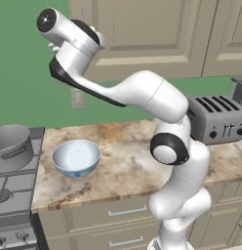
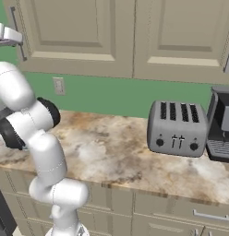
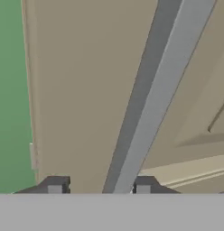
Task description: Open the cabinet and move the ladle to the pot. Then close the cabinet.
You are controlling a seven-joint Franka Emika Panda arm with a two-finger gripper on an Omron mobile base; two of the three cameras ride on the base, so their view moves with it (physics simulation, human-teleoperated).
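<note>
The cabinet (image 1: 142, 34) is cut by the top edge in both base views, and its door is shut, so nothing inside it can be seen. In the left base view the arm hides most of the silver bar handle (image 3: 154, 99). In the hand view the handle runs out of the top edge, and its lower end disappears between the fingertips (image 3: 55, 186). The pot (image 1: 13, 146) is cut by the left edge.
</note>
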